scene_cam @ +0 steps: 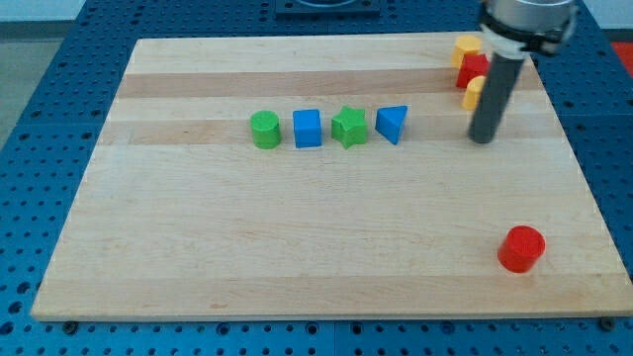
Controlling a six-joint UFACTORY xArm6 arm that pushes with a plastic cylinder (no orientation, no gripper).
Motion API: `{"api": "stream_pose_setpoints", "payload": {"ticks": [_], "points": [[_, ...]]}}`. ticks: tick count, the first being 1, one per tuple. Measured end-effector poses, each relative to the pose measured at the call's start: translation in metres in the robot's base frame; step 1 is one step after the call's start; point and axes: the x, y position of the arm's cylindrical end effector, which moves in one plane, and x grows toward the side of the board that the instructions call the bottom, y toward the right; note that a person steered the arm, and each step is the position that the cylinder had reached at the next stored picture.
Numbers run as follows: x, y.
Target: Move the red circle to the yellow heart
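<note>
The red circle (521, 248) lies near the view's bottom right of the wooden board (297, 247). At the view's top right, a yellow block (467, 47), a red block (474, 67) and another yellow block (474, 92) sit clustered, partly hidden by the rod; which one is the heart I cannot tell. My tip (482, 139) rests on the board just below that cluster, well above the red circle.
A row in the upper middle holds a green cylinder (265, 130), a blue cube (308, 128), a green star-shaped block (349, 127) and a blue triangular block (392, 124). A blue perforated table (40, 119) surrounds the board.
</note>
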Motion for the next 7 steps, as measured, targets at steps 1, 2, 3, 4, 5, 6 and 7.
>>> {"api": "stream_pose_setpoints", "payload": {"ticks": [1, 2, 3, 4, 5, 6, 7], "points": [[-0.021, 0.076], [-0.079, 0.098], [-0.1, 0.098], [-0.035, 0.101], [0.058, 0.101], [0.157, 0.091], [0.202, 0.048]]}}
